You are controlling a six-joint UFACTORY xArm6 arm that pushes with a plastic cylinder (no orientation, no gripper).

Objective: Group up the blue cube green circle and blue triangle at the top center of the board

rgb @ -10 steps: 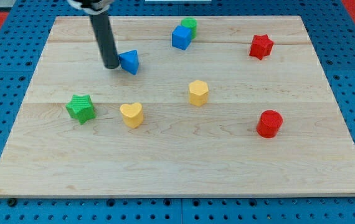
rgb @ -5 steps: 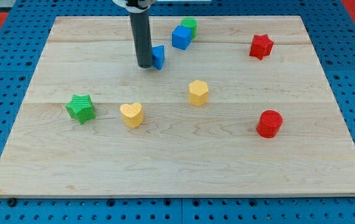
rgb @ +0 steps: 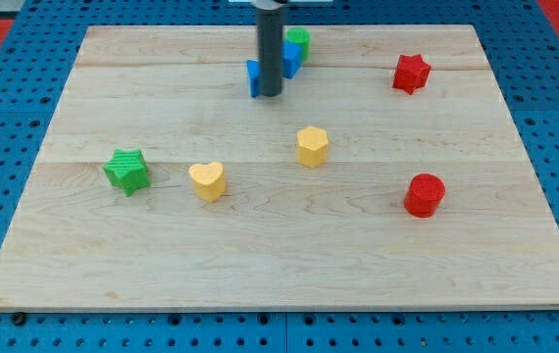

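My tip [rgb: 271, 94] stands at the top centre of the board, in front of the blue blocks. The blue triangle [rgb: 253, 76] shows only as a sliver at the rod's left side, touching it. The blue cube [rgb: 290, 58] shows partly at the rod's right side. The green circle [rgb: 299, 40] sits just behind the cube, touching it. The rod hides whether the triangle and cube touch.
A red star [rgb: 410, 73] lies at the top right. A red cylinder [rgb: 424, 194] lies at the right. A yellow hexagon-like block [rgb: 312, 146] sits at centre, a yellow heart [rgb: 207, 180] and a green star [rgb: 127, 171] at the left. The wooden board [rgb: 456, 265] lies on a blue pegboard.
My tip has moved to the view's right and slightly up, pushing the blue triangle from the left toward the blue cube and green circle. The other blocks have not moved.
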